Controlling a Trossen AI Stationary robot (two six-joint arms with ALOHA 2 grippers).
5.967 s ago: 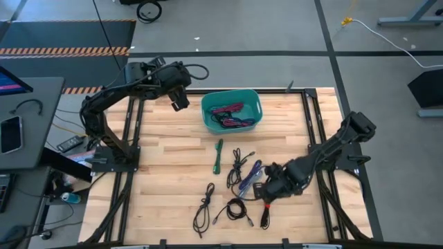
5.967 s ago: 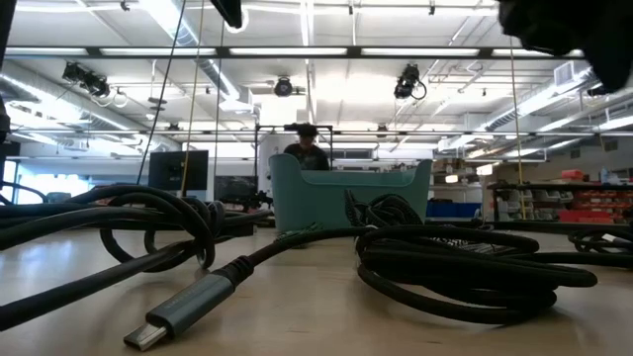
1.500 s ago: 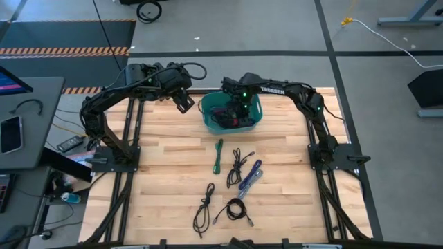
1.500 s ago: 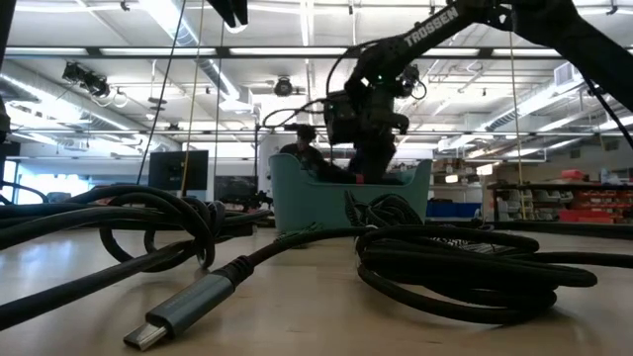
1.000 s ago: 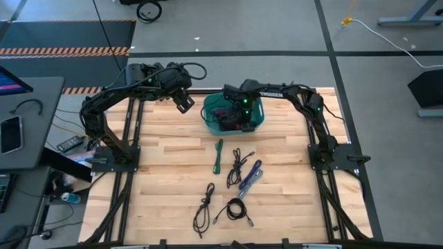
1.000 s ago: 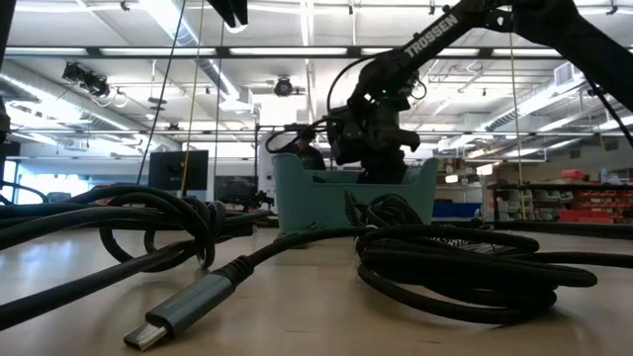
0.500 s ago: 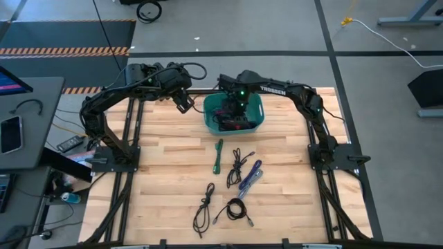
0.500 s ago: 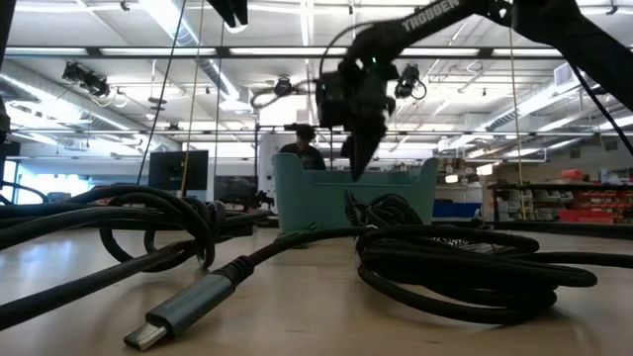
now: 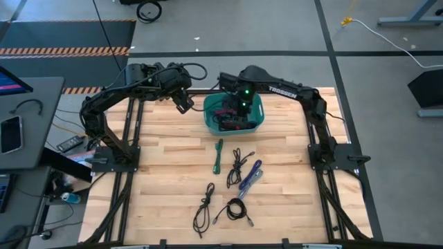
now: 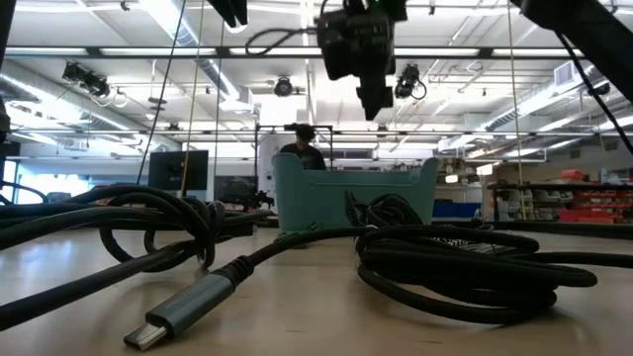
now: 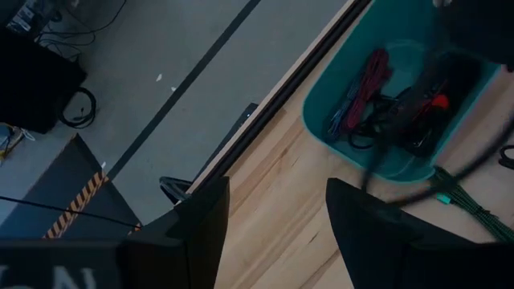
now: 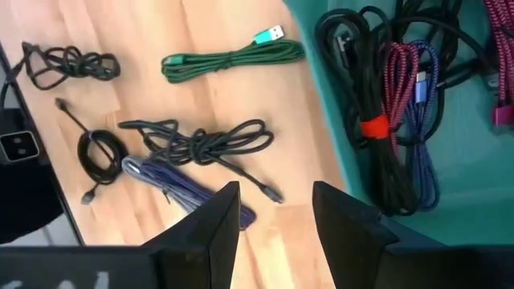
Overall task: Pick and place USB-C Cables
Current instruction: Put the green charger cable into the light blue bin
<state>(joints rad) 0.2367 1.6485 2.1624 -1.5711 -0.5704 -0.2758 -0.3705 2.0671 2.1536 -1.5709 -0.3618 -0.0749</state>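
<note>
The teal bin (image 9: 261, 111) stands near the table's far edge and holds several bundled USB-C cables: a black one with a red tie (image 12: 377, 128), a magenta-and-blue one (image 12: 411, 76) and a red one (image 11: 373, 72). On the wood lie a green cable (image 9: 218, 153), a black tangle (image 9: 237, 162), a purple cable (image 9: 250, 176), another black cable (image 9: 204, 206) and a black coil (image 9: 235, 211). My right gripper (image 9: 239, 104) hangs open and empty high above the bin (image 10: 336, 203). My left gripper (image 9: 181, 102) waits open to the bin's left.
Black cable loops (image 10: 475, 267) and a grey connector (image 10: 183, 307) fill the low view's foreground. Bare wood lies to the left and right of the loose cables. A person shows in the room beyond the bin (image 10: 309, 148).
My right gripper has risen straight up out of the bin, from down among the cables to well above the rim, and carries nothing. The black cable with the red tie stays lying in the bin.
</note>
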